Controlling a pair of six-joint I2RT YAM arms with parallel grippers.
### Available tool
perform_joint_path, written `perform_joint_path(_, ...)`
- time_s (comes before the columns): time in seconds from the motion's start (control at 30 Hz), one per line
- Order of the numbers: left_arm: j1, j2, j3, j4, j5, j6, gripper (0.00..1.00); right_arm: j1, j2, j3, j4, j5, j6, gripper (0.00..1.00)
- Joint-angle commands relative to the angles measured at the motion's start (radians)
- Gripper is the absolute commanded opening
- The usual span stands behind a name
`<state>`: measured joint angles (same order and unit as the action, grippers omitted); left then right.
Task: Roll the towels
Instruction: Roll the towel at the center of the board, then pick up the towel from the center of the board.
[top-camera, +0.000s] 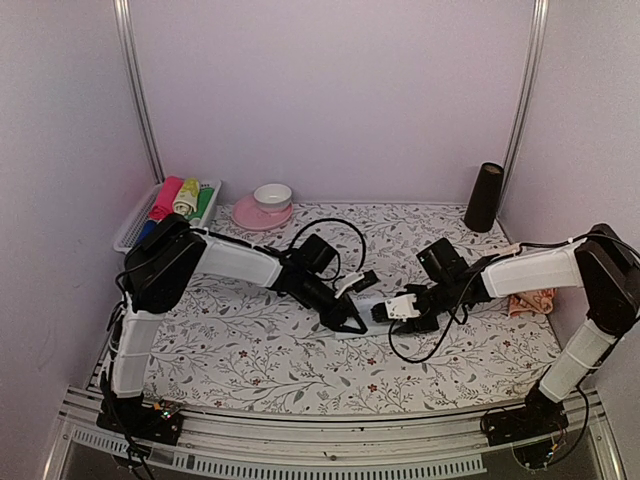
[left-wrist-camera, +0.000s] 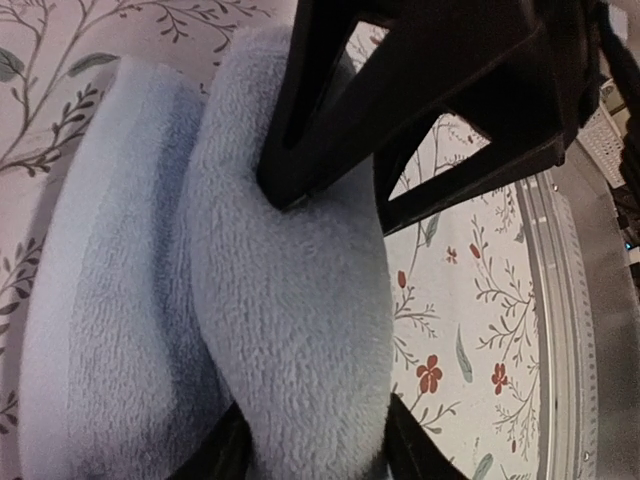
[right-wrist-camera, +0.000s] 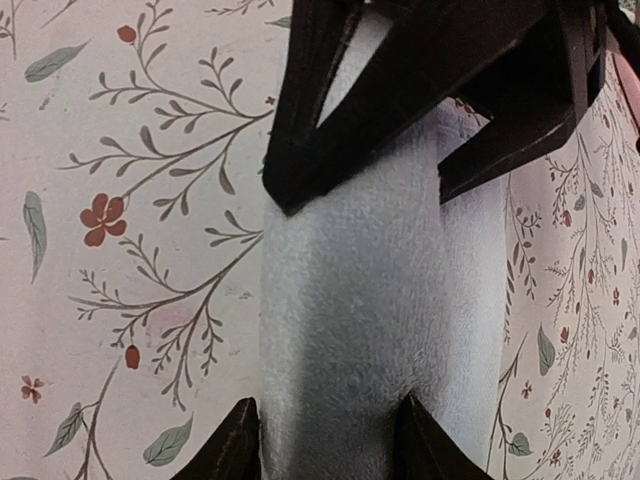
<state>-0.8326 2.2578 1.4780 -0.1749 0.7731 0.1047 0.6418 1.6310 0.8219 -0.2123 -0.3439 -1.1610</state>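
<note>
The pale blue towel (top-camera: 368, 306) lies rolled up in the middle of the floral sheet, between my two grippers. My left gripper (top-camera: 350, 318) is opening around one end of it. In the left wrist view the roll (left-wrist-camera: 280, 300) is between my left gripper's (left-wrist-camera: 315, 440) jaws. My right gripper (top-camera: 386, 312) grips the other end, and the towel (right-wrist-camera: 370, 300) fills my right gripper's (right-wrist-camera: 325, 440) jaws. The peach-orange towel (top-camera: 531, 301) lies crumpled at the right edge, partly behind the right arm.
A white basket (top-camera: 135, 222) at the back left holds several rolled coloured cloths. Beside it a white bowl sits on a pink plate (top-camera: 262, 213). A black cylinder (top-camera: 485, 197) stands at the back right. Loose cables (top-camera: 330, 228) arch over both arms. The metal front rail (left-wrist-camera: 570, 330) runs close by.
</note>
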Motion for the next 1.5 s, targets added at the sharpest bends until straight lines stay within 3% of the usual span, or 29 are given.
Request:
perform_joint_path(0.0, 0.017, 0.045, -0.018, -0.127, 0.000, -0.023, 0.45, 0.011, 0.071, 0.010, 0.013, 0.100, 0.037, 0.42)
perform_joint_path(0.2, 0.023, -0.030, -0.017, -0.119, -0.053, -0.061, 0.59, 0.012, 0.140, 0.043, -0.029, 0.122, 0.040, 0.24)
perform_joint_path(0.43, 0.021, -0.201, -0.051, -0.072, -0.203, -0.130, 0.78, 0.012, 0.130, 0.028, -0.033, 0.099, 0.011, 0.21)
perform_joint_path(0.57, 0.022, -0.201, -0.027, -0.078, -0.244, -0.137, 0.89, 0.014, 0.104, 0.005, -0.028, 0.082, -0.022, 0.20)
perform_joint_path(0.93, 0.041, 0.041, 0.160, -0.256, -0.175, -0.116, 0.92, 0.024, 0.074, -0.006, -0.024, 0.093, -0.036, 0.20)
perform_joint_path(1.03, 0.053, 0.065, 0.175, -0.285, -0.121, -0.109, 0.97, 0.029, 0.073, -0.007, -0.021, 0.099, -0.040, 0.21)
perform_joint_path(1.23, 0.059, 0.083, 0.202, -0.327, -0.036, -0.099, 0.97, 0.040, 0.078, -0.003, -0.012, 0.120, -0.035, 0.21)
perform_joint_path(1.47, 0.046, 0.118, 0.240, -0.395, -0.033, -0.074, 0.97, 0.040, 0.053, 0.016, -0.018, 0.124, -0.006, 0.22)
